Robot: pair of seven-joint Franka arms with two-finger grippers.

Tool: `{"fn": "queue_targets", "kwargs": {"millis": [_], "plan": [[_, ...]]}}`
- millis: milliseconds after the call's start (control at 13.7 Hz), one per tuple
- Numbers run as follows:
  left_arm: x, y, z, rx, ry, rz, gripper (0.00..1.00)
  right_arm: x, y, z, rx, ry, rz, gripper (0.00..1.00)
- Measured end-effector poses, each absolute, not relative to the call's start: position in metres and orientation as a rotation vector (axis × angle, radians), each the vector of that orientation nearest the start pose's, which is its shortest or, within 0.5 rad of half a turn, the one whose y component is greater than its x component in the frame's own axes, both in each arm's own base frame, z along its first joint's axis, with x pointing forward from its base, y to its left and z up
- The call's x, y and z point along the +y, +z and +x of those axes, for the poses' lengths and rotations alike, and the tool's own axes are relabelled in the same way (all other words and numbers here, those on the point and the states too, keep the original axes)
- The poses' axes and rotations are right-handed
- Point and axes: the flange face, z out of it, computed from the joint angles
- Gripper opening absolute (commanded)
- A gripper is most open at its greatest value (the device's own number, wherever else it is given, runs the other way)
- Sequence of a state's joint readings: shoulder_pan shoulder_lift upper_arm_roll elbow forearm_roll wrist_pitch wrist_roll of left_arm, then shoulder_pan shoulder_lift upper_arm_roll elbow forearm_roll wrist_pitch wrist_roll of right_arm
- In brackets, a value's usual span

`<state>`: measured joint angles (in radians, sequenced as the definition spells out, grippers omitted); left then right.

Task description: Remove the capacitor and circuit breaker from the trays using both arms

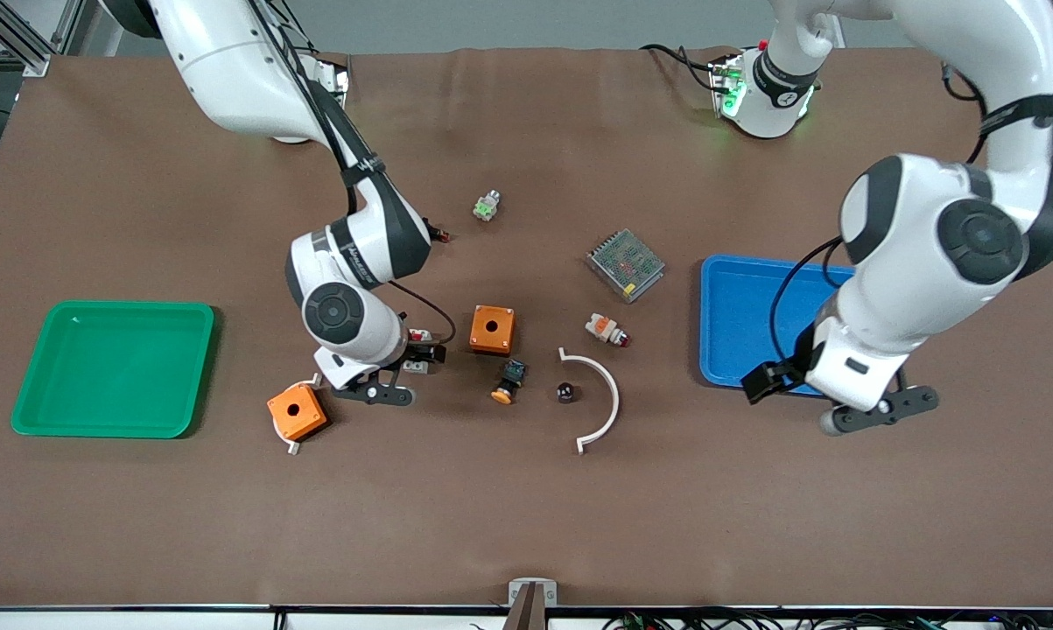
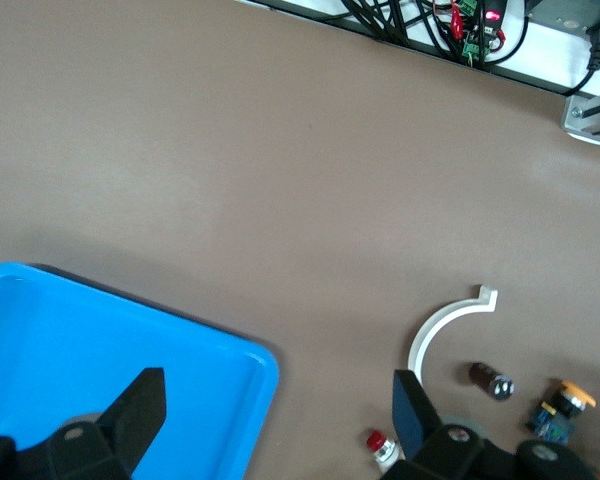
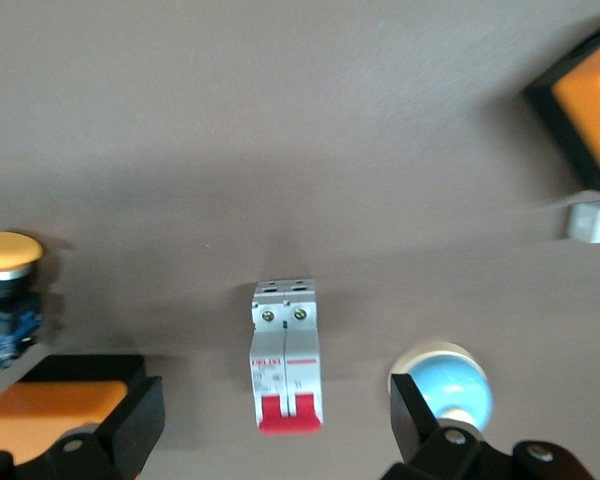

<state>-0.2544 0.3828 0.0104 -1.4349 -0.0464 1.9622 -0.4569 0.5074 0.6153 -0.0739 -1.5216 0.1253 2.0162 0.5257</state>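
Observation:
The breaker (image 1: 418, 335), a grey-white block with a red switch end, lies on the table beside an orange box (image 1: 492, 329). My right gripper (image 1: 423, 353) hangs over it, open. In the right wrist view the breaker (image 3: 285, 355) lies between the two spread fingers of the right gripper (image 3: 275, 420), touching neither. The capacitor (image 1: 565, 391), a tiny dark cylinder, lies inside the curve of a white arc (image 1: 605, 398); it also shows in the left wrist view (image 2: 490, 380). My left gripper (image 1: 775, 378) is open and empty over the blue tray's corner (image 2: 265, 360).
The blue tray (image 1: 736, 324) lies toward the left arm's end and a green tray (image 1: 115, 367) toward the right arm's end. Also here: a second orange box (image 1: 297, 411), a push-button with an orange cap (image 1: 508, 382), a white-and-orange red-tipped part (image 1: 606, 329) and a metal mesh unit (image 1: 625, 264).

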Motion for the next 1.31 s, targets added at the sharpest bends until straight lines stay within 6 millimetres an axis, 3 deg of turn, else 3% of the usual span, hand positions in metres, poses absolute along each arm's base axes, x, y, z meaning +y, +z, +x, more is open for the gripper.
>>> {"fn": "queue_targets", "kwargs": {"millis": [146, 292, 584, 949, 1314], "plan": [[-0.149, 0.52, 0.655, -0.315, -0.181, -3.197, 1.0, 0.294, 0.324, 0.63, 0.244, 0.24, -3.13, 1.0], [-0.121, 0.552, 0.637, -0.22, -0.201, -3.191, 1.0, 0.284, 0.344, 0.634, 0.264, 0.266, -3.137, 1.0], [-0.074, 0.589, 0.587, -0.133, -0.235, -3.186, 1.0, 0.269, 0.355, 0.641, 0.295, 0.26, -3.131, 1.0], [-0.071, 0.596, 0.553, -0.03, -0.237, -3.152, 1.0, 0.263, 0.355, 0.644, 0.31, 0.26, -3.129, 1.0], [-0.07, 0.604, 0.549, 0.17, -0.223, -3.132, 1.0, 0.262, 0.355, 0.645, 0.313, 0.258, -3.128, 1.0]]}}
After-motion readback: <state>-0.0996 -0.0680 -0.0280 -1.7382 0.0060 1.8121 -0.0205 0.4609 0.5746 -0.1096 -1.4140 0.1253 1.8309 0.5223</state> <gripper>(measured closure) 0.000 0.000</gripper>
